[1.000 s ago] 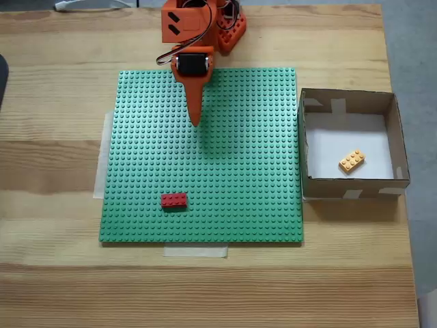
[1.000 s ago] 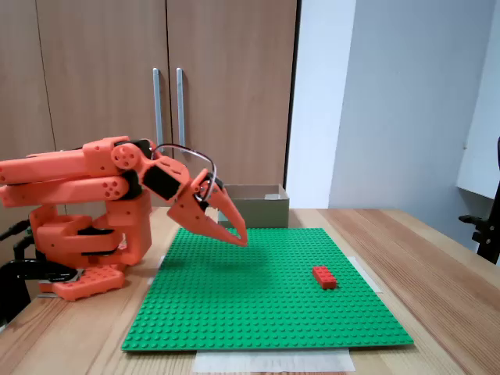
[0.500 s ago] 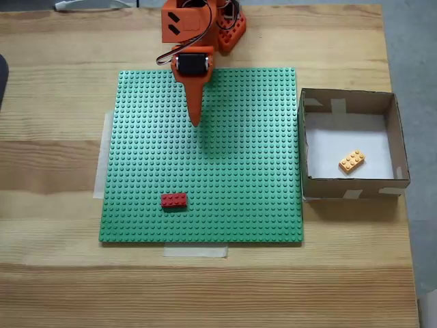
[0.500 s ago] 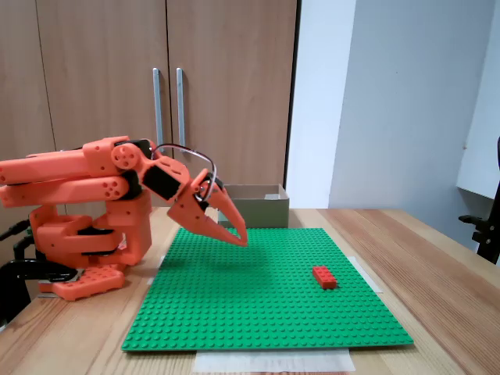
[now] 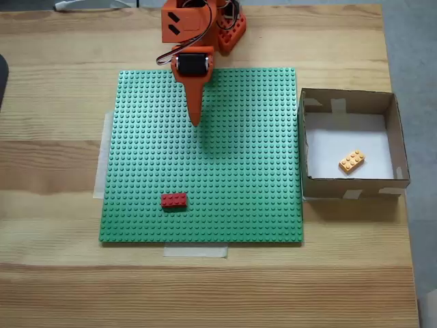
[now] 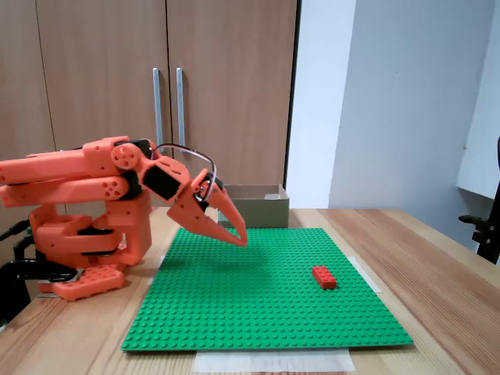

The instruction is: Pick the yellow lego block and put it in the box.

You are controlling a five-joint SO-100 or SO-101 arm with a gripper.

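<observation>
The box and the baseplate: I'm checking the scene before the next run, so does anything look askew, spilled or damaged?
Nothing stands out. The yellow lego block lies at a slant on the floor of the box, the red brick sits square on the green baseplate, and the end effector is empty above it.
</observation>
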